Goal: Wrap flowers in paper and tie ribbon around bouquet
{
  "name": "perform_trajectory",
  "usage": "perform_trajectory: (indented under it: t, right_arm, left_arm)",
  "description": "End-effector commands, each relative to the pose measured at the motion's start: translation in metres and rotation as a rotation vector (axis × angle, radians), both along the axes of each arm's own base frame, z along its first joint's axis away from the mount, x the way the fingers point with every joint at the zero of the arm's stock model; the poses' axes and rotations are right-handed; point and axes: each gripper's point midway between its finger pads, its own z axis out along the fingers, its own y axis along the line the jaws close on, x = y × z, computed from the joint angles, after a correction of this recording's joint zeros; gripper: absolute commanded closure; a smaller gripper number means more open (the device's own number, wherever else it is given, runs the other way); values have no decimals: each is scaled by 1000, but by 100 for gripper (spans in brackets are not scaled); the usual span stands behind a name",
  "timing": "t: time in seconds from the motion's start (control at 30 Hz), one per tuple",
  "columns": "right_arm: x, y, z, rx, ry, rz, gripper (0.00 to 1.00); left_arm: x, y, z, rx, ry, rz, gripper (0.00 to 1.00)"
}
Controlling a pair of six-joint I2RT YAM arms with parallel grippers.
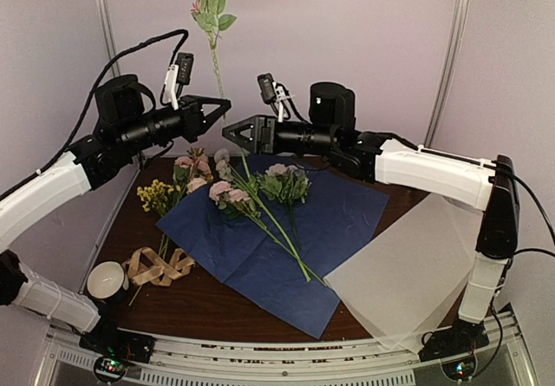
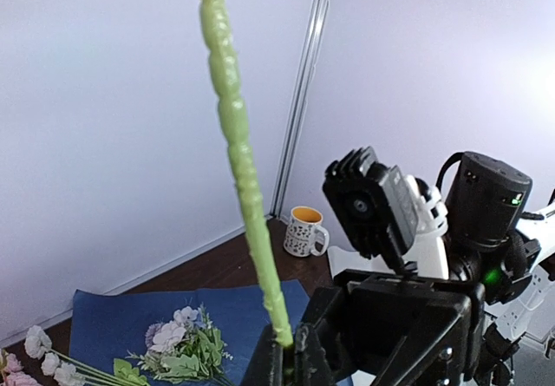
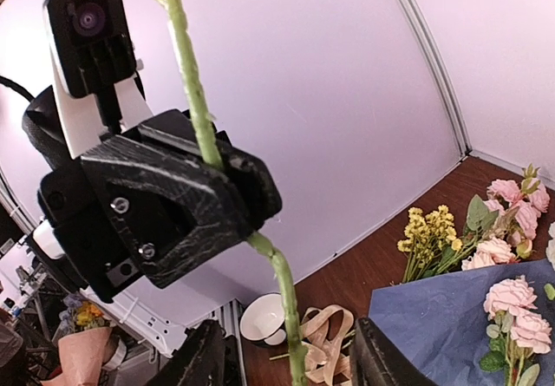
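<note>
From above, your left jaws are clamped on the stem [image 1: 216, 74] of a white rose [image 1: 211, 13], held upright high over the worktop [image 1: 199, 304]. The right jaws stand apart just beside it. Other flowers [image 1: 260, 191] lie on the blue paper [image 1: 347, 221], with the ribbon [image 1: 158, 266] front-left. Left wrist: stem [image 2: 238, 152] pinched. Right wrist: stem [image 3: 286, 308] between the parted jaws, touching neither.
</note>
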Motion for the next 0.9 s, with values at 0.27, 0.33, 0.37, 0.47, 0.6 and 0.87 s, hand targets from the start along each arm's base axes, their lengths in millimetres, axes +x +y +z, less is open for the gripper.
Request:
perform_trajectory:
  t: [0.27,0.33,0.37,0.47,0.6,0.87]
  right_arm:
    - [30,-15,-31,-108,53,-168,100]
    - [39,-27,-53,-178,79,-216,100]
    - [43,-34,-76,-258,103,-247,100]
    - [53,-57,-130,-485,102,-338,100]
    - [57,-88,-189,-703,117,-427,100]
    - [56,-115,-291,-985,268,-442,100]
  left_arm:
    - [5,-14,5,-28,48,-53,69]
    - [24,0,-10,5,115,30,45]
    - [34,10,-23,24,170,79,39]
    - [71,55,-66,46,358,264,36]
    - [105,141,-162,146,702,595,36]
    - [114,216,-300,224,1102,795,31]
